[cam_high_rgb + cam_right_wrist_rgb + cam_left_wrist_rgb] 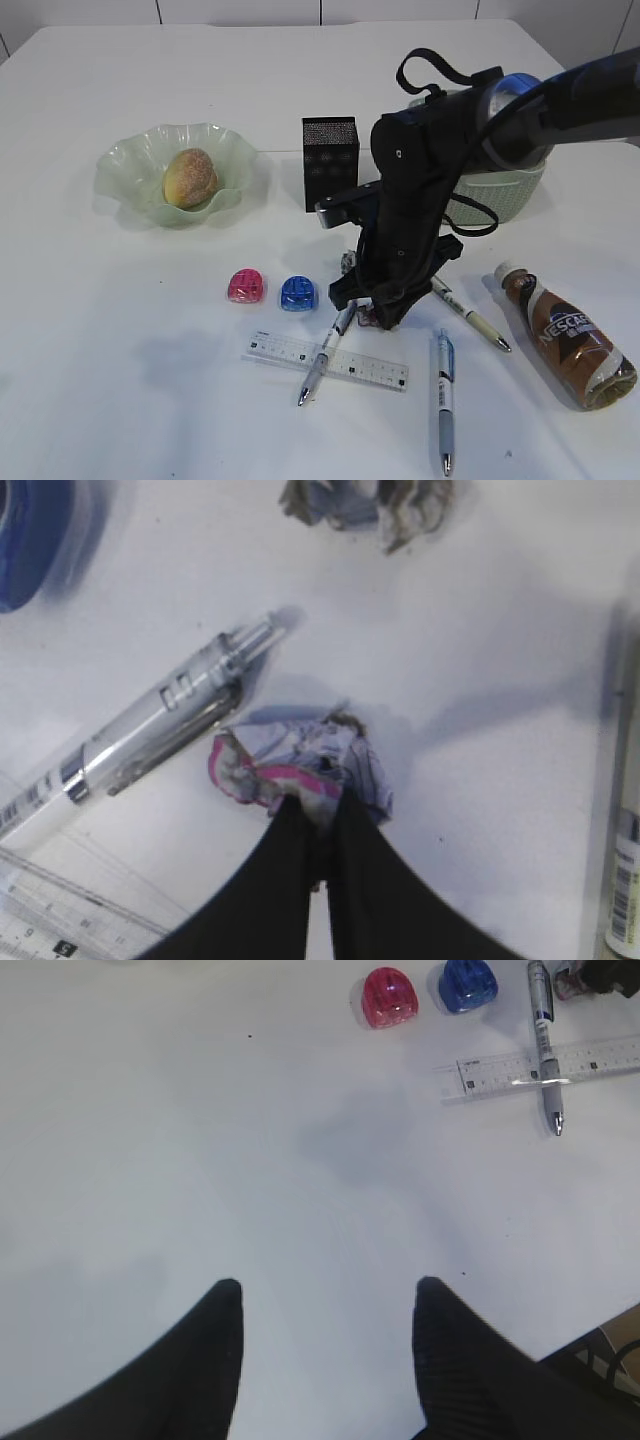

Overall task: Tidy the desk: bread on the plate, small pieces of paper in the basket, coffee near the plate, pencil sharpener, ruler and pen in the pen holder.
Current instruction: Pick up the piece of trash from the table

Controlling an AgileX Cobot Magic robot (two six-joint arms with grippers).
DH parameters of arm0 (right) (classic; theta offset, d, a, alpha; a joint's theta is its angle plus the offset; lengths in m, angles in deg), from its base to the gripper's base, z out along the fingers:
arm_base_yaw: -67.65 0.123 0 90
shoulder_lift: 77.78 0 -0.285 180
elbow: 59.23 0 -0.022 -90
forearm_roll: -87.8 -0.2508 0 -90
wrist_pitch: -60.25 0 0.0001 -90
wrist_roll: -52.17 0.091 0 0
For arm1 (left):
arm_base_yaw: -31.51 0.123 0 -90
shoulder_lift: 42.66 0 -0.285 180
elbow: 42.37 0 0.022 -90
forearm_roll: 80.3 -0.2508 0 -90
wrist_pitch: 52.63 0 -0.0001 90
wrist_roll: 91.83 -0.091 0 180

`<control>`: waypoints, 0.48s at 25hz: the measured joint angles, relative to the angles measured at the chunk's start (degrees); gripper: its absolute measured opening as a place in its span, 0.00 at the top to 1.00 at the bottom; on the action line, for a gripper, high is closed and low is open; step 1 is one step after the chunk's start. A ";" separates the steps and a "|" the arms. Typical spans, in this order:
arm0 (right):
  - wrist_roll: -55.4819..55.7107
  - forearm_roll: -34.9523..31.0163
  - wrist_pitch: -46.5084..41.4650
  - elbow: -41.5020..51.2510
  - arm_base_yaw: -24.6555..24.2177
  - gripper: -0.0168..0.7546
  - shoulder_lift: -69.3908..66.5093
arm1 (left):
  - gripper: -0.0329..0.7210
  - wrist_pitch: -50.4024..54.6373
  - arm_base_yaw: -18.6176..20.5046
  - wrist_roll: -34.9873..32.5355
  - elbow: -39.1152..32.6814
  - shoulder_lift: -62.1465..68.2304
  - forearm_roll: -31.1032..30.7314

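White tabletop (120, 350) filled every view, with a pale wall behind it. Only one step was judged finished: the bread (190, 178) was seen lying in the green plate (118, 170), well off to the left of the right pincer (318, 815).

A second step was under way. The right pincer was lowered onto the table with its jaws brought almost together on the edge of a crumpled scrap of paper (300, 770), which was pinched but not yet lifted. A second scrap (365, 502) was left on the table just beyond the pincer's tips. The basket (500, 195) was largely hidden behind the arm, so whether any paper already lay in it could not be told.

The rest was judged undone. The coffee bottle (570, 335) was lying on its side to the pincer's right, far from the plate. The pen holder (330, 162) stood behind and to the left of the pincer, and nothing was seen sticking out of it. The red sharpener (246, 286) and blue sharpener (297, 292) sat to the pincer's left. The ruler (325, 361) lay in front of it, with one pen (328, 352) across it touching. Two more pens (444, 400) (470, 315) lay to the right.

The left pincer (325, 1300) was held about half open over bare table, gripping nothing.
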 joint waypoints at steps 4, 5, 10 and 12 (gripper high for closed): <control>-0.11 0.00 0.00 0.00 0.00 0.95 0.00 | 0.45 0.00 0.00 0.00 0.00 0.00 0.00; -0.11 0.00 0.00 0.00 0.00 0.95 0.00 | 0.45 0.00 0.00 0.00 0.00 0.00 0.00; -0.11 0.59 -1.62 -0.52 0.00 0.95 0.00 | 0.45 0.00 0.00 0.00 0.00 0.00 -0.09; -0.11 0.97 -3.35 -1.41 0.00 0.95 0.25 | 0.45 0.00 0.00 0.00 0.00 0.00 -0.09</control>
